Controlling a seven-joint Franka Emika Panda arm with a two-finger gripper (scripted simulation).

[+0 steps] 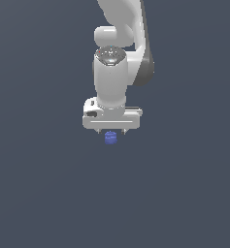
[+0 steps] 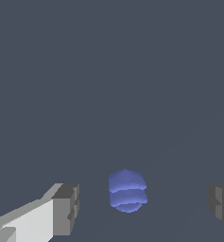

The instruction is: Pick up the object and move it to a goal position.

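The object [image 1: 110,138] is a small blue-violet ribbed blob on the grey floor. In the exterior view it shows just under the white gripper [image 1: 111,131], mostly below the hand's lower edge. In the wrist view the object [image 2: 127,190] lies between the two grey fingertips [image 2: 66,208], with clear gaps on both sides. The gripper [image 2: 144,205] is open and touches nothing. The fingers are almost hidden behind the hand in the exterior view.
The white arm [image 1: 111,72] rises straight above the gripper. A plain dark grey floor [image 1: 184,193] spreads all around. No goal marker shows in either view.
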